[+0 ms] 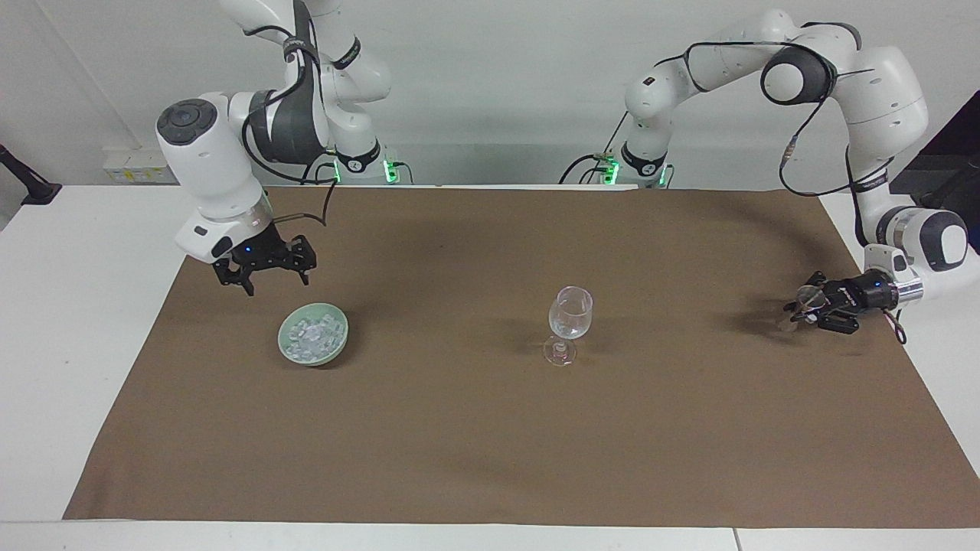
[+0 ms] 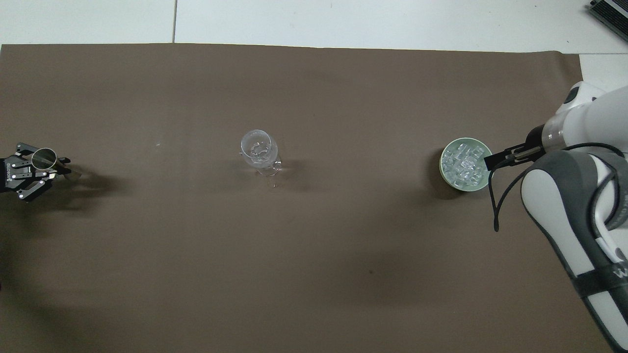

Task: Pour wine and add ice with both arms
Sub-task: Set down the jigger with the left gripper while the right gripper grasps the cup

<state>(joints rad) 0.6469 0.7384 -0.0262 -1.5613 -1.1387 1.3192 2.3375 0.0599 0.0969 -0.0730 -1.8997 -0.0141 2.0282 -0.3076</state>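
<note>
The ice [image 1: 312, 337] lies heaped in a green bowl [image 1: 288, 348] toward the right arm's end of the table from the wine glass [image 1: 570, 314], which seems to hold a few cubes and some clear liquid. The right gripper [image 1: 264, 285] hangs spread and empty well above the bowl, so more ice seems due. The left gripper [image 1: 798, 306], clamped on a small metal cup [image 2: 43, 157], sits low toward the left arm's end from the glass; pouring looks finished.

Facing cam is set high across the surface [image 1: 46, 321], aimed at both arm bases, whole brown mat [image 1: 490, 444] seen from mid-range. Overhead cam is mounted above the robots' end, pointed steeply down and fwd. Mat, wine glass [image 1: 570, 321] and ice bowl [image 1: 313, 334] are shared, half a turn apart.
</note>
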